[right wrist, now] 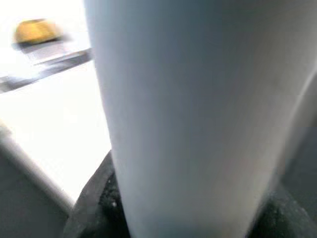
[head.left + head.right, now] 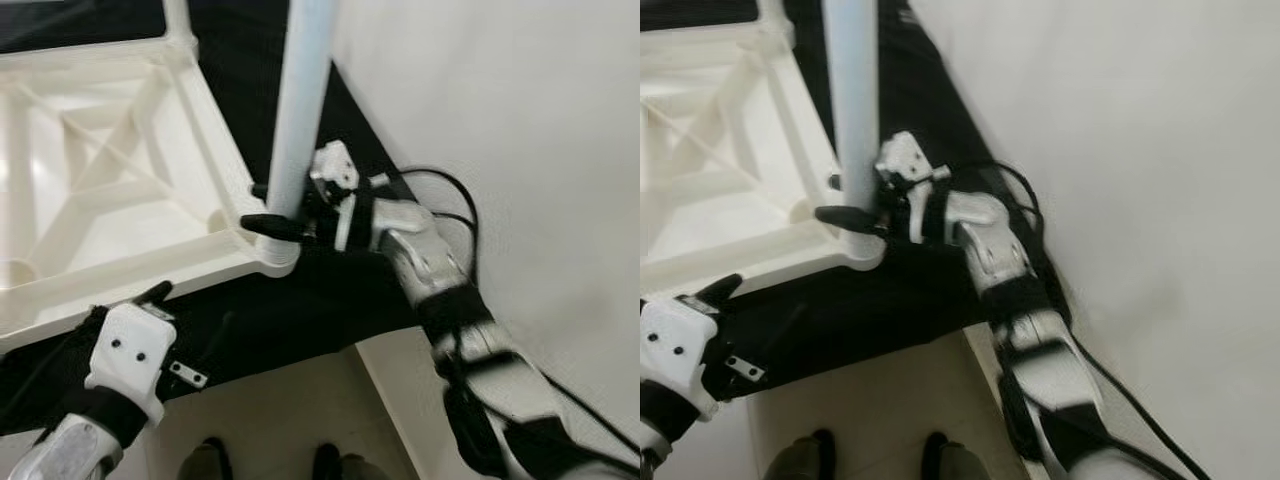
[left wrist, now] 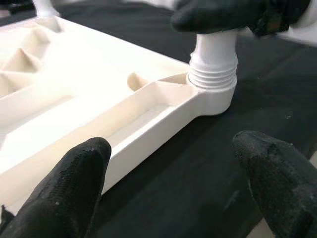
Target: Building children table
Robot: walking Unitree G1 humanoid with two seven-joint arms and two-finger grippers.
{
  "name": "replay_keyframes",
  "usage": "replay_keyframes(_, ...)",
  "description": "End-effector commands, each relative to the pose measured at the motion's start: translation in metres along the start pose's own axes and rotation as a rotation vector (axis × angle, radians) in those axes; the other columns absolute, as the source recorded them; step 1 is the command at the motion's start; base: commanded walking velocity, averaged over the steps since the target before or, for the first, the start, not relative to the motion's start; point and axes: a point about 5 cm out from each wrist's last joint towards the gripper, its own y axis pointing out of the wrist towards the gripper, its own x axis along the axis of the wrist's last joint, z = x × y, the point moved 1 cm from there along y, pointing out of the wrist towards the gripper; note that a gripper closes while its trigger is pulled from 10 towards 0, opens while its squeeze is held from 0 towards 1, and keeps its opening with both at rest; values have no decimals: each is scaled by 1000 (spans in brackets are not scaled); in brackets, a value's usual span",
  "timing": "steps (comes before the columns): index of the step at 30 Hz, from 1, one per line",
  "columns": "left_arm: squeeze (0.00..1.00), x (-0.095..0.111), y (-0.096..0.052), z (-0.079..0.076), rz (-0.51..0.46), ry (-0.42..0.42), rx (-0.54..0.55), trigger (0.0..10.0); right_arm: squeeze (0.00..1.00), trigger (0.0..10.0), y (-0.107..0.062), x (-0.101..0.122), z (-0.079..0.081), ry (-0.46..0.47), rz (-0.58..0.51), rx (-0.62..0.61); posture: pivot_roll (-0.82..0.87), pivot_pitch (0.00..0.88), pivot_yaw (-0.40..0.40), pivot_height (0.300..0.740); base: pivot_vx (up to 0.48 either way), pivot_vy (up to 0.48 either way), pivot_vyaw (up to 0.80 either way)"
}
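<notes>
The white plastic table top [image 2: 110, 190] lies upside down on a black mat, ribs facing up. A pale blue-white table leg [image 2: 300, 110] stands upright in the near right corner socket [image 2: 272, 250], its threads [image 3: 213, 77] partly showing above the socket. My right gripper [image 2: 270, 208] is shut on the table leg just above the socket, one black finger on each side. My left gripper [image 3: 173, 173] is open, hovering close to the table top's near edge [image 3: 138, 148], with nothing between its fingers. Another leg [image 2: 176, 18] stands at the far corner.
The black mat [image 2: 300, 310] covers the work table under the table top. A white wall [image 2: 500, 120] rises close on the right, with a black cable [image 2: 465, 215] along it. My feet [image 2: 265, 462] stand on pale floor at the mat's near edge.
</notes>
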Motion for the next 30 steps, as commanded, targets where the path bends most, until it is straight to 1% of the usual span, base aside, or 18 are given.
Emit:
replay_keyframes(1, 0, 1, -4, -1, 5, -6, 2, 10000, 0, 0, -26, -55, -7, 64, 286, -197, 215, 336, -181, 740, 0, 0, 0)
replay_keyframes(2, 0, 2, -5, -2, 4, -17, 1, 10000, 0, 0, -39, -57, 6, 50, 311, -293, 212, 338, -178, 740, 0, 0, 0)
replay_keyframes(4, 0, 0, -5, -8, 4, -38, -34, 10000, 0, 0, -28, -45, 28, 78, 254, -242, 196, 316, -167, 740, 0, 0, 0)
replay_keyframes(7, 0, -1, -3, -10, 7, -41, -50, 10000, 0, 0, -19, -42, 32, 100, 235, -207, 203, 317, -167, 740, 0, 0, 0)
replay_keyframes(8, 0, -1, 1, -13, 0, -51, -71, 10000, 0, 2196, -5, -37, 35, 111, 226, -151, 202, 314, -161, 740, 0, 0, 0)
replay_keyframes(9, 0, -1, 1, -13, 0, -51, -71, 10000, 0, 2196, -5, -37, 35, 111, 226, -151, 202, 314, -161, 740, 0, 0, 0)
replay_keyframes(10, 0, -1, 2, -14, -7, -61, -80, 10000, 0, 10000, 3, -31, 33, 103, 221, -116, 204, 314, -159, 740, 0, 0, 0)
replay_keyframes(13, 0, -1, 2, -15, -8, -64, -84, 10000, 0, 10000, 7, -27, 33, 102, 207, -88, 201, 313, -158, 740, 0, 0, 0)
replay_keyframes(14, 0, -1, 3, -15, -7, -67, -86, 10000, 216, 10000, 10, -20, 34, 109, 177, -47, 199, 311, -155, 740, 0, 0, 0)
replay_keyframes(15, 0, -1, 3, -17, -7, -70, -93, 10000, 1000, 10000, 11, -13, 35, 128, 154, -22, 202, 310, -160, 740, 0, 0, 0)
replay_keyframes(17, 0, -1, 4, -19, -10, -76, -105, 10000, 1000, 10000, 13, -5, 37, 144, 113, 51, 205, 308, -159, 740, 0, 0, 0)
replay_keyframes(18, 0, 0, 6, -21, -15, -81, -118, 10000, 1000, 10000, 15, 8, 38, 123, 34, 166, 208, 306, -154, 740, 0, 0, 0)
replay_keyframes(20, 0, 1, 7, -21, -18, -80, -122, 10000, 1000, 10000, 16, 17, 35, 94, -27, 223, 211, 304, -154, 740, 0, 0, 0)
replay_keyframes(21, 0, 1, 8, -22, -19, -79, -123, 10000, 843, 10000, 17, 19, 33, 90, -38, 233, 211, 304, -154, 740, 0, 0, 0)
replay_keyframes(22, 0, 1, 8, -21, -21, -78, -125, 10000, 843, 10000, 18, 22, 32, 93, -57, 256, 213, 304, -154, 740, 0, 0, 0)
replay_keyframes(23, 0, 2, 9, -21, -23, -78, -124, 10000, 0, 10000, 19, 24, 31, 78, -68, 268, 213, 304, -154, 740, 0, 0, 0)
replay_keyframes(28, 0, 4, 10, -22, -33, -77, -140, 10000, 0, 10000, 25, 40, 39, 6, -122, 493, 210, 302, -161, 740, 0, 0, 0)
replay_keyframes(30, 0, 4, 10, -23, -34, -78, -144, 10000, 0, 10000, 25, 41, 41, -12, -118, 529, 210, 302, -161, 740, 0, 0, 0)
